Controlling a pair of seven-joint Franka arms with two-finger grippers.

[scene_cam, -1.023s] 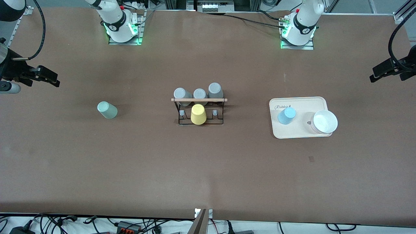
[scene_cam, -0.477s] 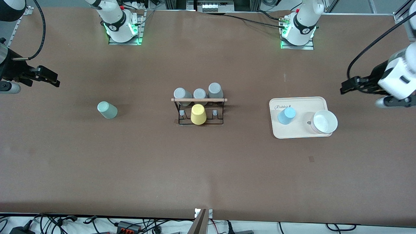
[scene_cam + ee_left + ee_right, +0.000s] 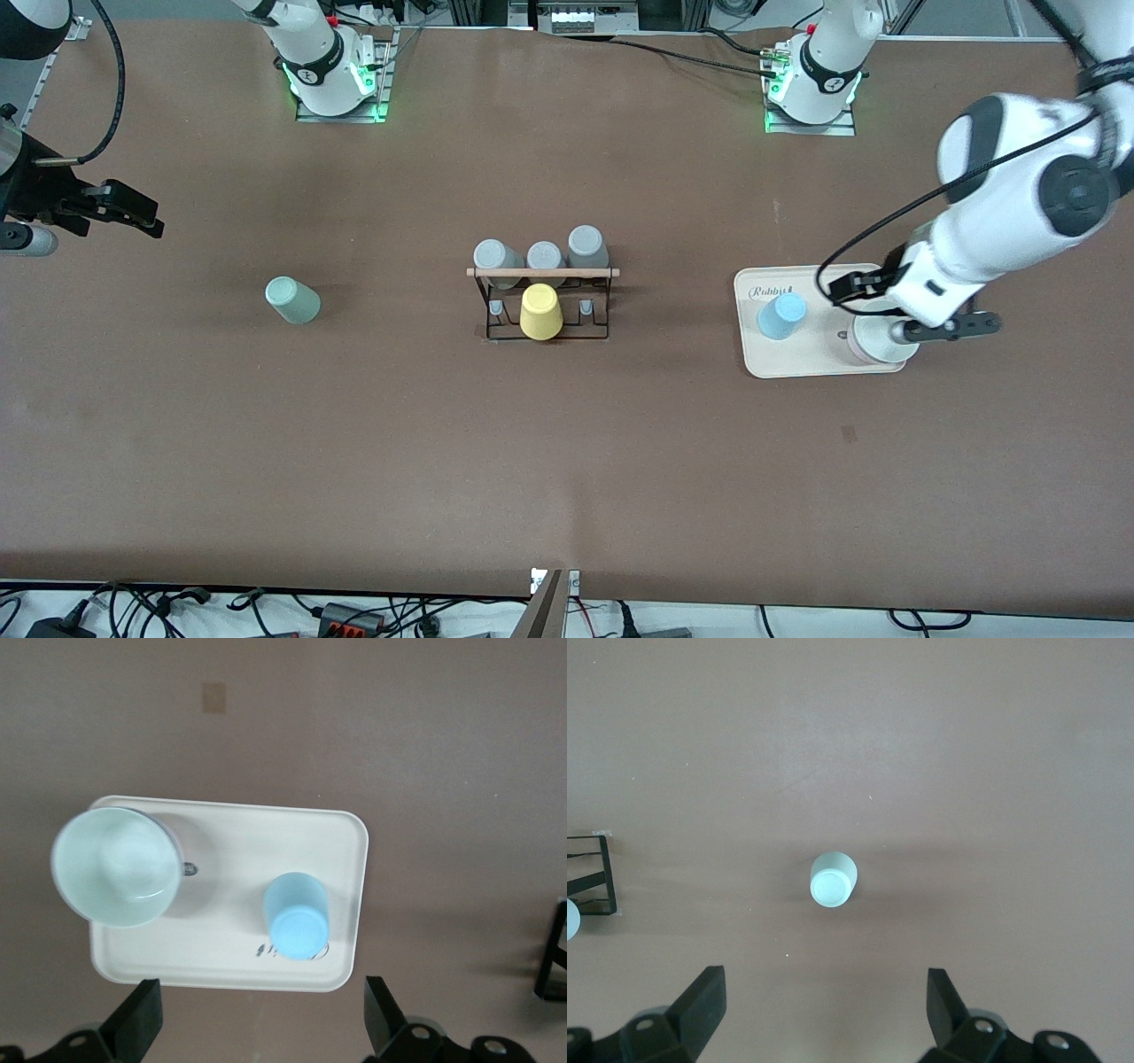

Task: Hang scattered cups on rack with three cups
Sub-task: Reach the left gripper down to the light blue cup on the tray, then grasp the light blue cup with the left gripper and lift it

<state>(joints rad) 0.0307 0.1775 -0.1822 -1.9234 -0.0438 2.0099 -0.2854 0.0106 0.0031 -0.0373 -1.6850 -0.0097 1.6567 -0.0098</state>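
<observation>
Cups are what this job turns on, and two of them sit loose on the bench (image 3: 567, 461). The light blue cup (image 3: 781, 315) stands upside down on the cream tray (image 3: 819, 359) toward the left arm's end of the bench, beside a white bowl (image 3: 873, 341). The mint green cup (image 3: 292, 299) rests alone on the bare bench toward the right arm's end. Midway along the bench stands the rack (image 3: 547, 301), already carrying three grey cups (image 3: 542, 255) and a yellow cup (image 3: 539, 311) mouth-down on its pegs, so inverted is clearly how a cup has to go on.

The left tool (image 3: 261, 1023) hangs over the tray with its fingers spread wide and nothing between them; its wrist view has the blue cup almost centred, which reads to me as lining up for a grab from above. The right tool (image 3: 824, 1010), released too, waits over the bench's edge at its own end, looking down on the mint cup.
</observation>
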